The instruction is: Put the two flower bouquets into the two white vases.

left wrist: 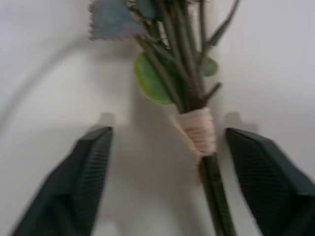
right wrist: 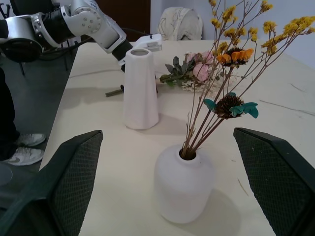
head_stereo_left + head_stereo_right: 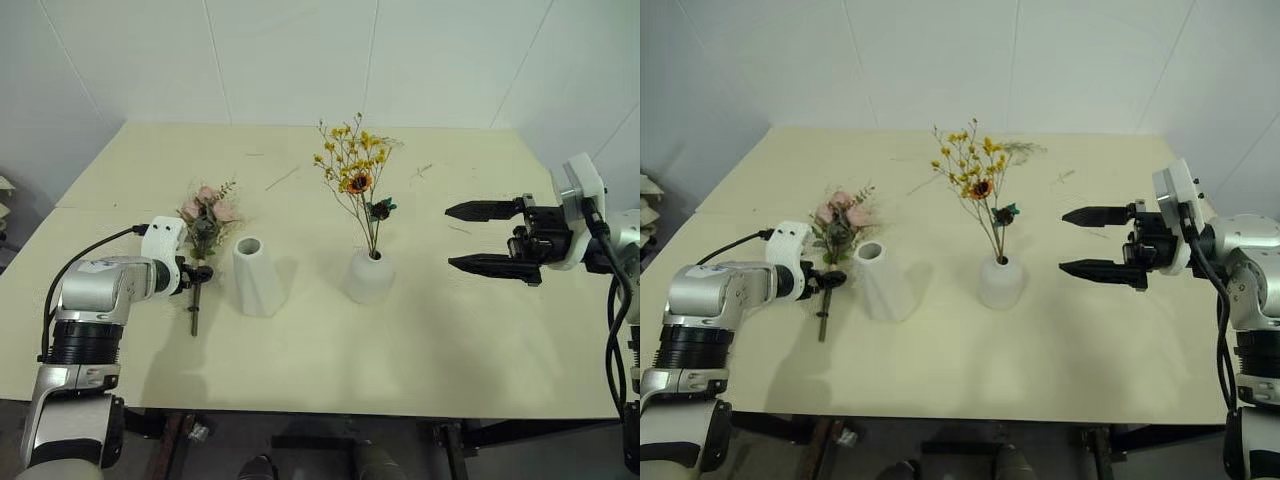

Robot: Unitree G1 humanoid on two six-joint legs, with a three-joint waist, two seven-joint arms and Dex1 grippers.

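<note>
Pale cream covers the table (image 3: 300,370), and in the head views the thin yellow bouquet (image 3: 355,170) already stands in the rounded white vase (image 3: 368,277), while the taller faceted vase (image 3: 256,276) beside it is empty. The pink rose bouquet (image 3: 205,215) lies flat on the table just left of that vase, its stem pointing toward the robot, and the left gripper (image 3: 197,273) sits at the stem with its dark fingers either side. The right gripper (image 3: 492,238) hangs well apart to the right of the rounded vase, its two fingers spread wide on nothing. The left wrist view shows the twine-wrapped stem (image 1: 199,130) between the left fingers (image 1: 86,167), nearer one than the other, with clear gaps on both sides, so no grip yet. The right wrist view looks past its parted fingers (image 2: 74,172) at both vases and the roses behind. The step in hand looks like the pick-up of the second bouquet; next it calls for pinching near the twine, lifting, tipping the stem down and threading it into the tall vase's mouth.
</note>
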